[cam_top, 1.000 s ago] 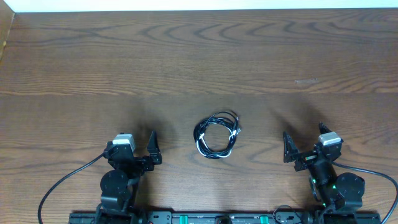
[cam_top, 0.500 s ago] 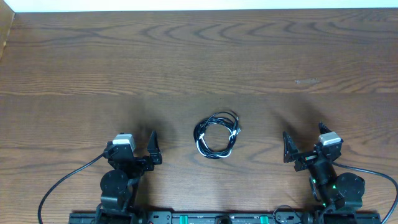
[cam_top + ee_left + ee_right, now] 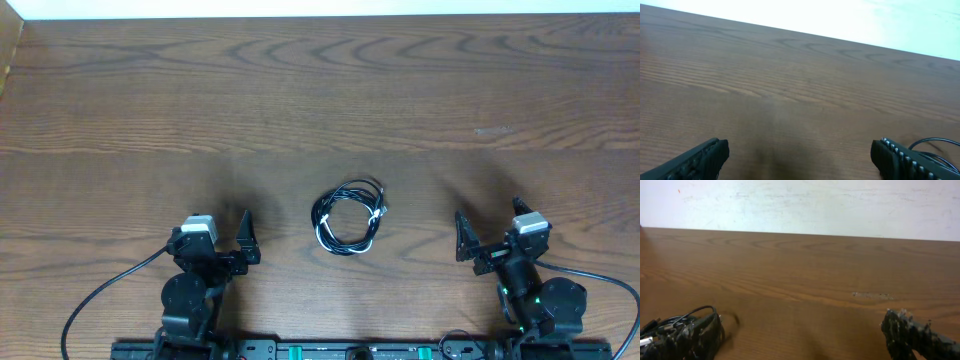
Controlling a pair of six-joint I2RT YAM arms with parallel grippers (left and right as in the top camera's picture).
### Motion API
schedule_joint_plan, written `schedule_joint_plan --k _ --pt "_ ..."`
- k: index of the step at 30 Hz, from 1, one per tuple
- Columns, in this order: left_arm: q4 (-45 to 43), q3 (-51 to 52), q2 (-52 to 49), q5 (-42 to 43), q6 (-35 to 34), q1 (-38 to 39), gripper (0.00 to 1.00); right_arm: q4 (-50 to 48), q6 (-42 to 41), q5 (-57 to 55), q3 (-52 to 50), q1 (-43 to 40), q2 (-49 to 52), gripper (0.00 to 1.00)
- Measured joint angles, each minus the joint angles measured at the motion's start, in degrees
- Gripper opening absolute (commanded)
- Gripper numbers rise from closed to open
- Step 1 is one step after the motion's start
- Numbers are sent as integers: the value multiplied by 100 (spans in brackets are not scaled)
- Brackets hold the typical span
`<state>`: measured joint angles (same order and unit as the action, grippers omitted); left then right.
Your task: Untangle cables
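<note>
Nothing's moved in the last second, so zero progress yet: my left end effector (image 3: pixel 800 149) is spread wide and empty, the cables (image 3: pixel 319 222) sit in one black-and-white coil mid-tabletop (image 3: pixel 300 100) between my arms, untouched, and my right end effector (image 3: pixel 801 322) is wide open too.

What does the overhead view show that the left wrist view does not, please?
Only the overhead shows the whole coiled bundle of thin black and white cables and the right gripper. Only the left wrist view shows the ribbed pad on one of its fingers up close. Both show the brown wooden table, the open left gripper and at least part of the cables.
</note>
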<state>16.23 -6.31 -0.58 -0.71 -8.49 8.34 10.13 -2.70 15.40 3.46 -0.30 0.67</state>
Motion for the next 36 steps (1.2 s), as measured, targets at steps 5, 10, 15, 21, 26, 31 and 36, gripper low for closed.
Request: schedule_joint_plan --k 5,10,15,21,26,31,36 --pt "0 0 0 0 0 0 96 -20 0 -26 0 0 0 99" --pt "-9 0 0 2 -50 0 96 -144 0 -105 0 0 0 99" --pt "31 -15 -33 83 -70 0 96 -470 -28 13 -2 0 7 99" --pt "306 -404 -962 472 -267 0 96 -765 -337 136 262 0 409 99" --pt "782 -1943 -2345 951 -382 0 96 188 -431 201 1735 0 1845 99" --pt "2326 -3884 -3919 1392 -439 -4 96 1307 -457 772 3886 63 4041 99" --pt "2629 -4428 -4806 1840 -588 -4 96 1974 -457 1467 4868 179 5613 99"
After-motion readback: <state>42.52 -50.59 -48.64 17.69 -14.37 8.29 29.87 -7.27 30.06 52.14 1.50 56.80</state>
